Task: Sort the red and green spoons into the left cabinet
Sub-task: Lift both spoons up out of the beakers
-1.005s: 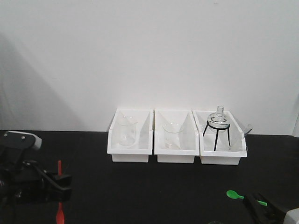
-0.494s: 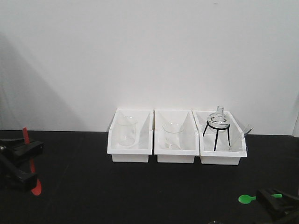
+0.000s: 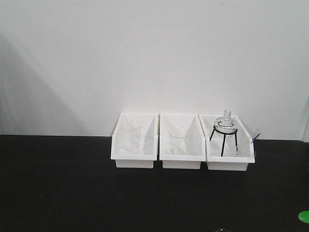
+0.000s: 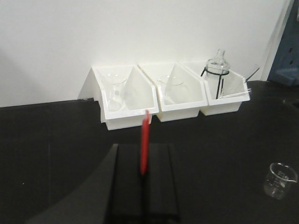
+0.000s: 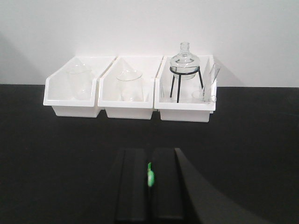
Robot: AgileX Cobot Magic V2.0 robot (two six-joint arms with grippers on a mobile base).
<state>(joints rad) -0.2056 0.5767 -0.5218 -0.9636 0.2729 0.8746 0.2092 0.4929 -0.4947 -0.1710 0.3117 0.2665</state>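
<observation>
The red spoon (image 4: pixel 145 140) stands nearly upright, pinched between the closed black fingers of the left claw (image 4: pixel 142 161). Its handle rises above the fingertips (its lower end is hidden between the pads). The green spoon (image 5: pixel 150 175) is clamped in the narrow slit of the closed right claw (image 5: pixel 150 158), with only a short green stretch showing. Both are held above the near part of the black worktop (image 3: pixel 72 193).

Three white bins stand side by side along the worktop's far edge, against a plain white wall (image 3: pixel 145 58). The left-hand bin (image 3: pixel 134 162) holds a clear beaker (image 3: pixel 129 137). The middle bin (image 3: pixel 181 164) holds another clear glass vessel (image 3: pixel 177 140). In the right-hand bin (image 3: pixel 230 166) a round flask (image 3: pixel 226 123) sits on a black tripod (image 3: pixel 223 142), with glass rods (image 4: pixel 235 94) beside it. A small beaker (image 4: pixel 279 179) stands alone on the worktop, and something blue (image 4: pixel 288 51) shows at the room's side.
</observation>
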